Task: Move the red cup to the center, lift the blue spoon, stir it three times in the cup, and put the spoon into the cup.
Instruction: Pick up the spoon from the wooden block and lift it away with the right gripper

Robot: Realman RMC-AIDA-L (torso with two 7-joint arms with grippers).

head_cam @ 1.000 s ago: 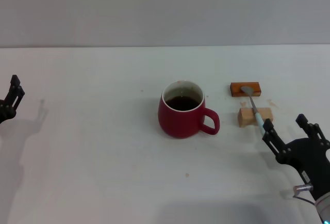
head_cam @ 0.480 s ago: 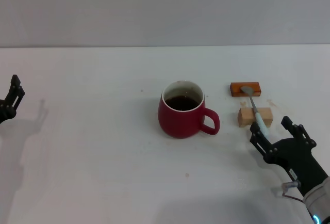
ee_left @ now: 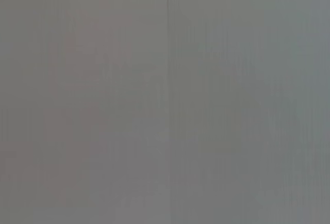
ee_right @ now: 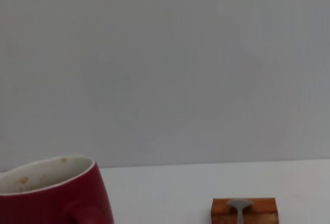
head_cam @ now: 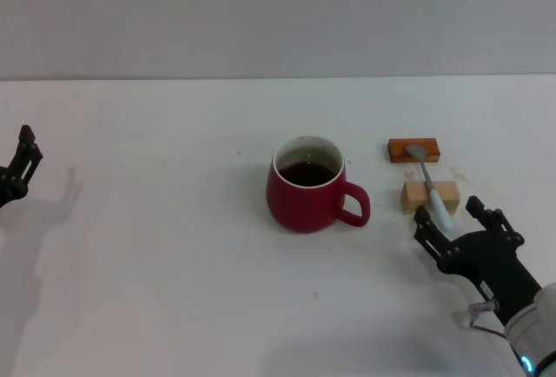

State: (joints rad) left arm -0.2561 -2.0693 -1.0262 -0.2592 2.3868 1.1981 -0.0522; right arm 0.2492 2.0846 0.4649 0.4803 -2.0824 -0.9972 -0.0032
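Straddling the blue spoon (head_cam: 432,195) handle, right pincer (head_cam: 450,220) gapes apart; nothing bears writing.

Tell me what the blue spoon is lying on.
The blue spoon lies across the orange block and the tan block. The table beneath both blocks is bare.

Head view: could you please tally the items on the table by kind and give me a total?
Cups: 1, the red cup holding dark liquid.
Spoons: 1, the blue spoon lying across both blocks.
Wooden blocks: 2, the orange block and the tan block.
Total: 4.
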